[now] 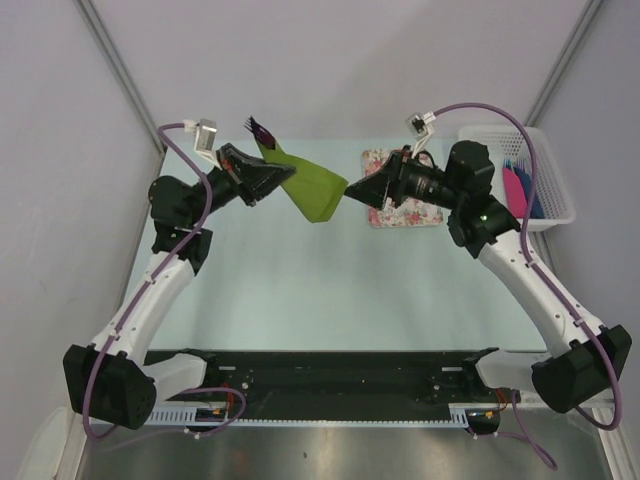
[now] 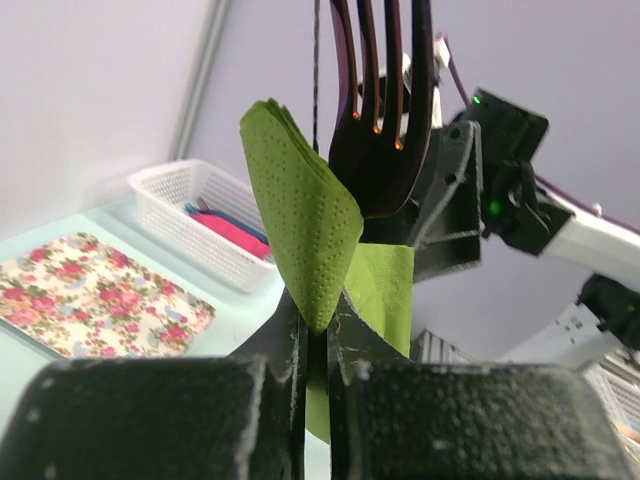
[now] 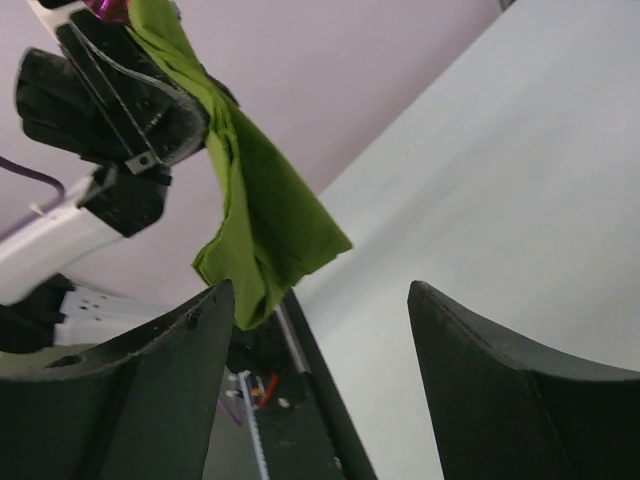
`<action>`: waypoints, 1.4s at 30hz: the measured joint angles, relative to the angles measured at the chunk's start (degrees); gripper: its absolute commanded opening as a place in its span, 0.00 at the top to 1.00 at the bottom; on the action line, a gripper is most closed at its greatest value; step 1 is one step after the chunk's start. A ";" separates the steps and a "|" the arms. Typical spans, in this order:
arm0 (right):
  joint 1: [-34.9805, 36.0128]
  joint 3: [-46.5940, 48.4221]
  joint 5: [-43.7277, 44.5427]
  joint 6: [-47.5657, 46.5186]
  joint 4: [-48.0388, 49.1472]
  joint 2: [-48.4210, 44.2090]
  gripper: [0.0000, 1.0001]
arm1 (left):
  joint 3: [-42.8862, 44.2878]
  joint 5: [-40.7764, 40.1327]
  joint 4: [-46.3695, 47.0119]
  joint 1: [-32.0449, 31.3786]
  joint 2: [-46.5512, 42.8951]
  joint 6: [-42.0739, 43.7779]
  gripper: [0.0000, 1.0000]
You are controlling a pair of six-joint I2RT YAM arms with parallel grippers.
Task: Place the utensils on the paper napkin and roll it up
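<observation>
My left gripper [image 1: 280, 178] is shut on the olive-green paper napkin [image 1: 316, 192], which is wrapped round the dark purple utensils and held in the air above the table. Fork tines [image 1: 261, 127] stick out of its upper end. In the left wrist view the jaws [image 2: 318, 320] pinch the folded napkin [image 2: 300, 220], and the fork [image 2: 385, 130] rises behind it. My right gripper [image 1: 352, 190] is open and empty at the napkin's lower end. In the right wrist view the napkin [image 3: 265, 220] hangs just past the left finger [image 3: 150, 400], not between the jaws.
A pink-and-white floral mat [image 1: 425, 213] lies on the table under the right wrist. A white basket [image 1: 548, 216] at the back right holds pink and blue flat pieces [image 1: 517, 190]. Grey walls enclose the table on both sides and behind.
</observation>
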 measured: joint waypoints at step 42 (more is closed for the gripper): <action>7.41 -2.12 7.52 8.31 19.06 7.21 1.00 | 3.17 -15.80 -7.43 0.70 -0.92 -4.28 1.00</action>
